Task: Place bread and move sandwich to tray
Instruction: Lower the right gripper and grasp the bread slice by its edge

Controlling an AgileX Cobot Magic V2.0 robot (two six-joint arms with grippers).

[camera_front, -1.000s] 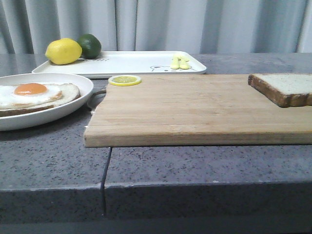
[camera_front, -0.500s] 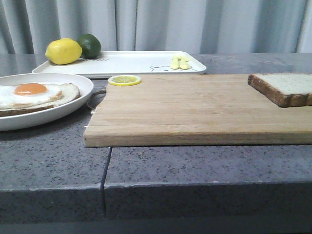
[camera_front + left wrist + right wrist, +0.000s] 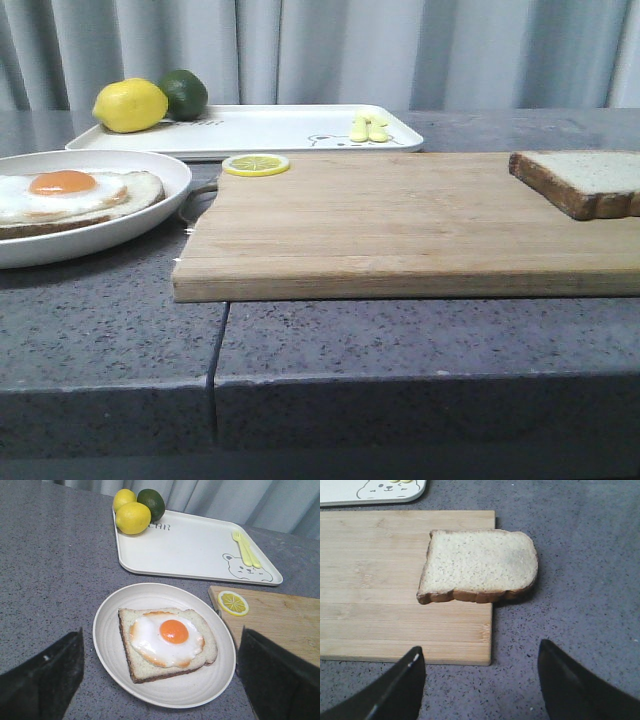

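The sandwich point(image 3: 70, 195), egg-topped bread, lies on a round white plate point(image 3: 150, 215) at the left. In the left wrist view my left gripper point(image 3: 162, 631) hangs open above the sandwich point(image 3: 150, 665) and its plate point(image 3: 107, 630), holding nothing. The bread point(image 3: 590, 180) lies on the wooden board's far right corner, partly overhanging the edge. My right gripper point(image 3: 480, 646) is open above the counter, short of the bread point(image 3: 480, 565) and not touching it. The white tray point(image 3: 270, 128) sits at the back left, and shows as well in the left wrist view point(image 3: 195, 545). Neither gripper appears in the front view.
A wooden board point(image 3: 400, 220) fills the middle and right of the grey counter. A lemon slice point(image 3: 256, 164) lies on its back left corner. On the tray rest a lemon point(image 3: 130, 105), a lime point(image 3: 184, 93) and yellow cutlery point(image 3: 368, 128).
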